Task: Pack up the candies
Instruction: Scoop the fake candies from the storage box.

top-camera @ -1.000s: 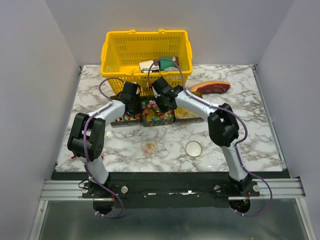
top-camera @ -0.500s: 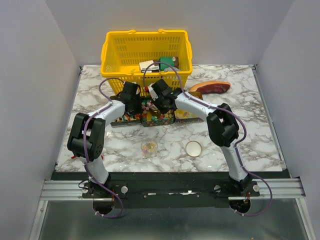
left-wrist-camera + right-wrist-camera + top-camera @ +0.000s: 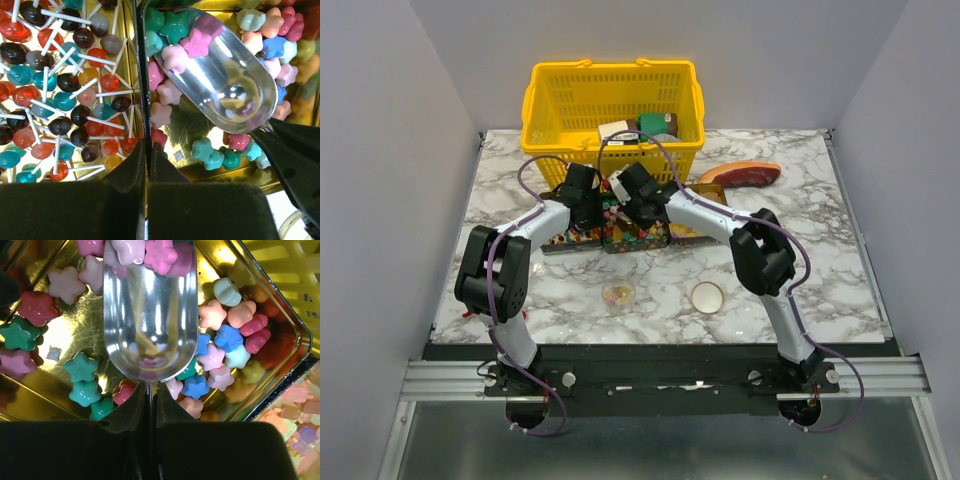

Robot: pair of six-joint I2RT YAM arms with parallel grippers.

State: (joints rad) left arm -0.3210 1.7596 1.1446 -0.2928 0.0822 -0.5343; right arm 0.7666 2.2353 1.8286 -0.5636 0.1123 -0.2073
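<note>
Three gold trays of candies lie side by side; the middle tray [image 3: 636,236] holds star-shaped candies [image 3: 82,370] in pink, green and blue, which the left wrist view [image 3: 215,152] also shows. My right gripper [image 3: 150,387] is shut on the handle of a metal scoop [image 3: 147,315]. The scoop lies low in that tray with a few pink stars at its front lip. My left gripper [image 3: 148,145] is shut on the thin wall [image 3: 141,75] between the middle tray and the left tray of lollipops [image 3: 65,100]. In the top view the two grippers [image 3: 582,205] [image 3: 632,200] are close together.
A yellow basket [image 3: 613,110] with a few packages stands behind the trays. A red-brown meat slab [image 3: 740,175] lies at the right. A small clear cup [image 3: 618,294] with some candy and a round lid [image 3: 707,296] sit in front. The right tray holds pastel chunks [image 3: 300,415].
My right gripper has moved left with the scoop, across the middle tray toward the left gripper. The left arm has not moved.
</note>
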